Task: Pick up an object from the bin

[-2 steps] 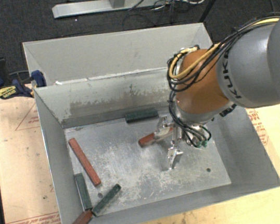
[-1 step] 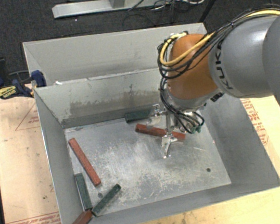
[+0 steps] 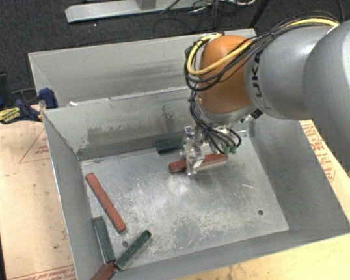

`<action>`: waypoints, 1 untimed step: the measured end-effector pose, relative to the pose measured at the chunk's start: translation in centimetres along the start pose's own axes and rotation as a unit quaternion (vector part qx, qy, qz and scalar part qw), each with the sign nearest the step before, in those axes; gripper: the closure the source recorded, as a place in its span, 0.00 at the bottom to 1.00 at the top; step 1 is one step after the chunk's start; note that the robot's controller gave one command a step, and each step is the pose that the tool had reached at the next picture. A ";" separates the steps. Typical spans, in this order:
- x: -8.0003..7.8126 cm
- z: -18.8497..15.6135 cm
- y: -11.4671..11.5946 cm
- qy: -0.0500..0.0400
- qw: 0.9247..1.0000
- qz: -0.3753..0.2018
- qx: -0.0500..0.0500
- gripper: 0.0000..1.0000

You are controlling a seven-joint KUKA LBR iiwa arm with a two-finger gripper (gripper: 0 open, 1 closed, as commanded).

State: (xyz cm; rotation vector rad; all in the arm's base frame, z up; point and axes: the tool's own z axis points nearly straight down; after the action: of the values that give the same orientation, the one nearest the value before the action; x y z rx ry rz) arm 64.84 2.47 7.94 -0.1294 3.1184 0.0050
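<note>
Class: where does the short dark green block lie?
The green block lies by the back wall, just left of the claw, behind the reddish bar.

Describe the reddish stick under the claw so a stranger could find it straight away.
In the grey metal bin, look near the back wall, right of the middle, where the claw hangs. A reddish-brown stick lies flat there, crosswise beneath the claw. The short block just behind it is dark green, and the other reddish sticks lie far left.
</note>
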 end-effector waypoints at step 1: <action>0.0 0.0 0.0 0.000 1.000 0.000 0.000 1.00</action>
State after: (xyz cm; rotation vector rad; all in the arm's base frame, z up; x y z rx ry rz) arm 64.84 2.47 7.94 -0.1295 3.1184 0.0049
